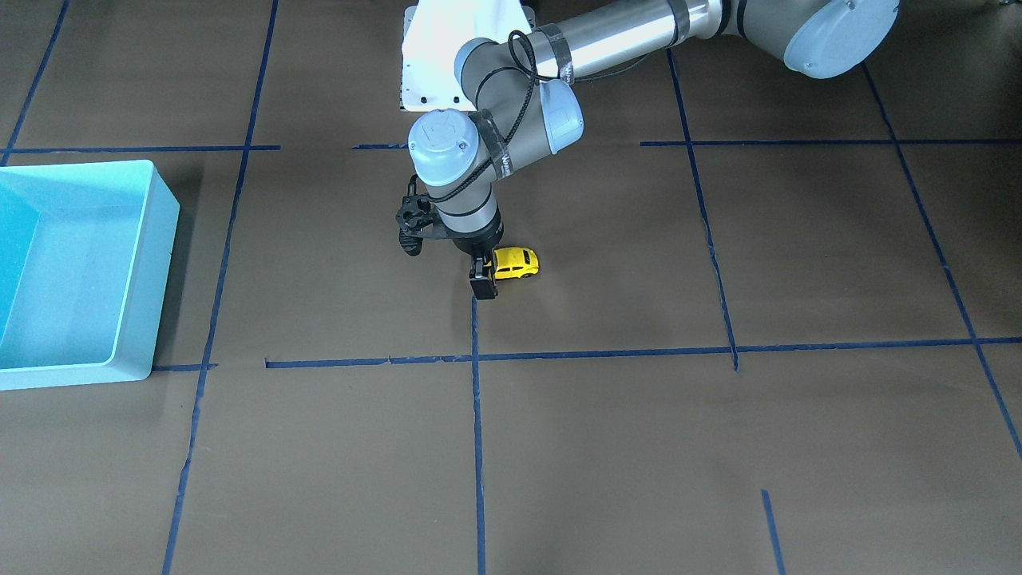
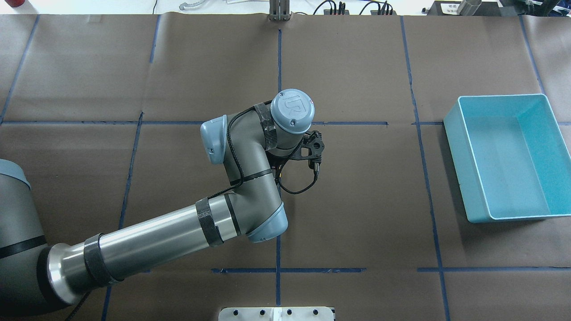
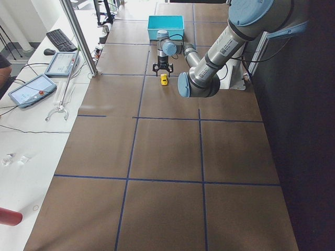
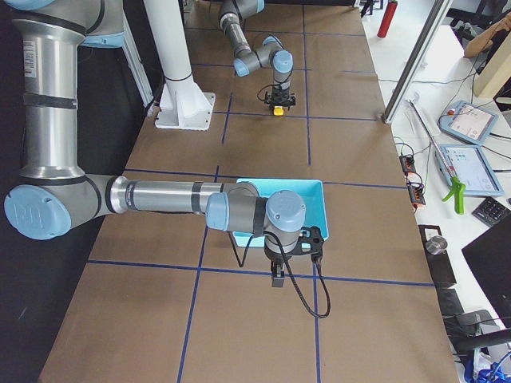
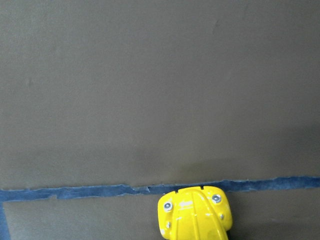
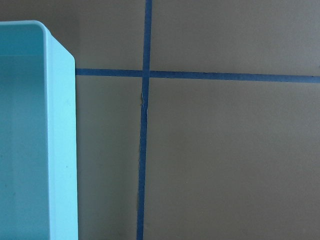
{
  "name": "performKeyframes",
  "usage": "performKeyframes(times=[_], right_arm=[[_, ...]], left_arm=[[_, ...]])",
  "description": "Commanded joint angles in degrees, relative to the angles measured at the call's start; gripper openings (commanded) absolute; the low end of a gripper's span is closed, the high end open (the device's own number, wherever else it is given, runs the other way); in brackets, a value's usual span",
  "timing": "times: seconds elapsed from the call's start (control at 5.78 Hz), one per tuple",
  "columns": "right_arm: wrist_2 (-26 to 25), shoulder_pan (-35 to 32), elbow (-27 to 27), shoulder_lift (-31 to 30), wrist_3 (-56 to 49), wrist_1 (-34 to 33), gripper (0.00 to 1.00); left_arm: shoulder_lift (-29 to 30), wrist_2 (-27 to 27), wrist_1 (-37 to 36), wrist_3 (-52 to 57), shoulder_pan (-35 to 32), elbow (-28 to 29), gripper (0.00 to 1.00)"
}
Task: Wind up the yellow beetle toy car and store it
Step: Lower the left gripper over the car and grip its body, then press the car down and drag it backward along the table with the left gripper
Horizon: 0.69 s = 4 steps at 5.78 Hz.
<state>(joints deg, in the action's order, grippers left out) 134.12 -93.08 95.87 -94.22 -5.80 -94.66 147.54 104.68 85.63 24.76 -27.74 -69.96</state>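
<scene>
Although the left gripper [image 1: 482,276] is positioned at the yellow beetle toy car [image 1: 516,263], presumably for winding along the desk [image 1: 639,447], it is open.

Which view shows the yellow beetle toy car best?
Exterior front-facing: the yellow beetle toy car shows nearly whole, side-on. The left wrist view crops it; both side views show it tiny; overhead, the left arm hides it.

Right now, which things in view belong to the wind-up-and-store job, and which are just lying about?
Job:
- tiny bright yellow beetle toy car
- light blue rectangular plastic bin, probably where the car gets stored

Lying about, off the brown mat:
- black keyboard
- grey-framed tablet
- green-handled tool
</scene>
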Motion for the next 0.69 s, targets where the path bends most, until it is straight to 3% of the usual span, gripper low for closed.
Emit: performKeyframes(times=[0.0, 0.17, 0.35, 0.52], right_arm=[[0.0, 0.0, 0.0, 0.0, 0.0, 0.0, 1.0], [-0.1, 0.0, 0.0, 0.0, 0.0, 0.0, 1.0], [-0.1, 0.0, 0.0, 0.0, 0.0, 0.0, 1.0], [-0.1, 0.0, 0.0, 0.0, 0.0, 0.0, 1.0]], left_arm=[[-0.3, 1.2, 0.8, -0.5, 0.1, 0.2, 0.55], [-0.2, 1.4, 0.9, -0.5, 0.2, 0.1, 0.15], [-0.2, 4.1, 2.4, -0.5, 0.1, -0.2, 0.05], [0.1, 4.3, 5.5, -0.7, 0.1, -0.4, 0.02]])
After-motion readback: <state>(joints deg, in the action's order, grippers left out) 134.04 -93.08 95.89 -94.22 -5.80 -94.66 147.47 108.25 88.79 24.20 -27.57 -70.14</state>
